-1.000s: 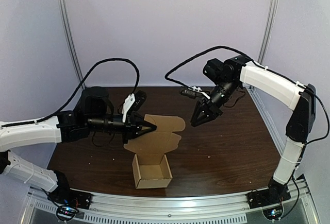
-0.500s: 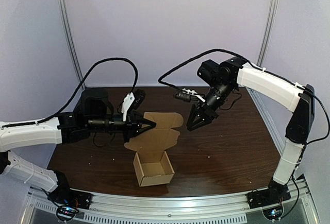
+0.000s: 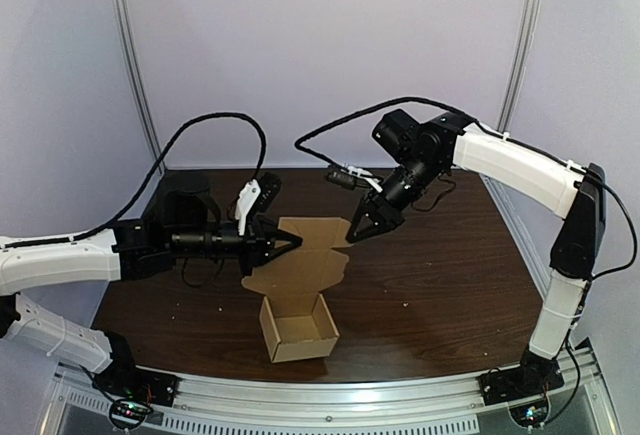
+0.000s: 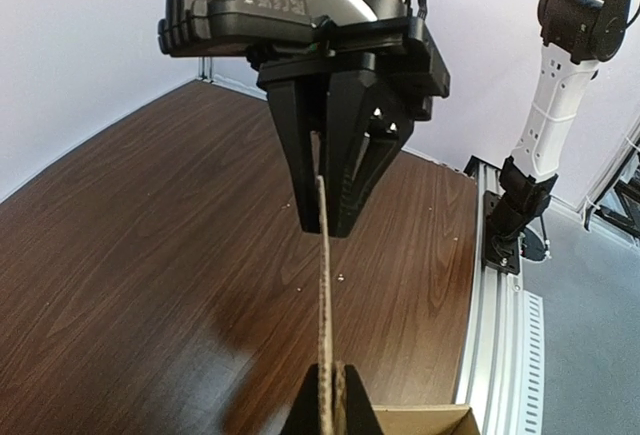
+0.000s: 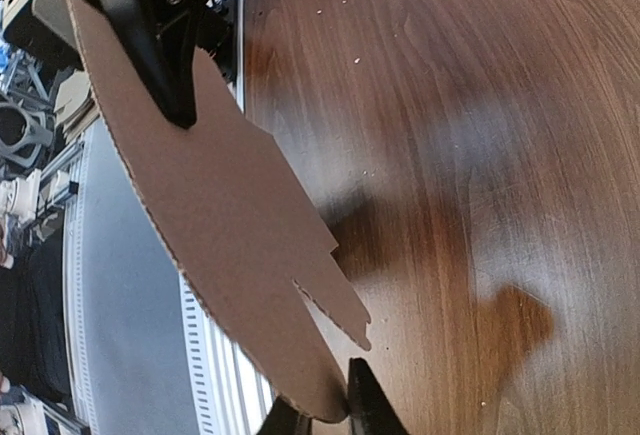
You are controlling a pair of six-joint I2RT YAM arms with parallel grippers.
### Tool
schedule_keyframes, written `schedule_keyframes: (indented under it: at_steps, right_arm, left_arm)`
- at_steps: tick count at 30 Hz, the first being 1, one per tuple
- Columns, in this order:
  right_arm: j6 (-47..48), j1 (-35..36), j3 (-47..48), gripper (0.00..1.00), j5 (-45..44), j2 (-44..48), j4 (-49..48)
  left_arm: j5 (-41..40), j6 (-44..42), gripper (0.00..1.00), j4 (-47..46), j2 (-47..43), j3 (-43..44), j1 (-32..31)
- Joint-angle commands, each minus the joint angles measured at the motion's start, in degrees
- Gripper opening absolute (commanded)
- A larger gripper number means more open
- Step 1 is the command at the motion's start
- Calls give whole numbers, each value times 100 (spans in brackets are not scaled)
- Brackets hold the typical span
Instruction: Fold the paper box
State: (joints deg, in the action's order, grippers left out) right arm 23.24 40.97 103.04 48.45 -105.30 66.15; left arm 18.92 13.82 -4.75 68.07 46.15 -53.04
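Note:
The brown paper box (image 3: 297, 327) sits open near the table's front edge, and its lid (image 3: 312, 251) stands raised behind it. My left gripper (image 3: 291, 245) is shut on the lid's left side. In the left wrist view the lid (image 4: 324, 295) shows edge-on, pinched between the left gripper's jaws (image 4: 330, 417). My right gripper (image 3: 358, 232) sits at the lid's far right edge. In the right wrist view the lid's (image 5: 200, 185) rounded corner lies between the right gripper's fingers (image 5: 328, 417), which stand close on both sides of it. The left gripper (image 5: 150, 25) shows at the top of that view.
The dark wooden table (image 3: 440, 275) stretches to the right of the box. A metal rail (image 3: 350, 395) runs along the near edge. The right arm's cable (image 3: 345, 177) hangs over the back of the table. White walls and frame posts (image 3: 135, 85) close in the back.
The right gripper has swung left and come onto the lid's far edge. The left gripper has held the lid, and the box has shifted slightly right.

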Motion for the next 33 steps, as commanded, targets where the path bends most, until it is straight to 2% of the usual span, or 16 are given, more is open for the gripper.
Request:
schedule_keyframes:
  at_steps: [1,5,7,17,19,23,26,29,33]
  right_arm:
    - [-415,129,159,8,-181,-124,-373]
    - [-827,232,146,0,-614,-139,-638]
    - [-1132,245,169,0,-881,-170,-779]
    - [-1938,315,696,0,-500,-686,-1017]
    - [-1951,303,733,5,-194,-712,-943]
    - [-1668,208,604,25,74,-434,-640]
    - [-1393,-32,393,31,55,-3,-544]
    - [-1167,-455,325,33,202,294,-457]
    - [-810,-921,198,33,16,439,-551]
  left_arm:
    - [-471,175,0,-440,56,-88,6]
    - [-1031,274,0,-430,100,-91,5]
    - [-1134,351,0,-487,145,-89,2]
    - [-1269,764,0,-950,658,7,-148]
    - [-1485,743,0,-862,609,-28,-153]
    - [-2315,539,0,-465,238,-95,-154]
    - [-2635,286,0,-154,-24,-105,-137]
    - [-2582,72,0,72,-195,-101,-76]
    - [-1600,-269,0,113,-310,-137,0]
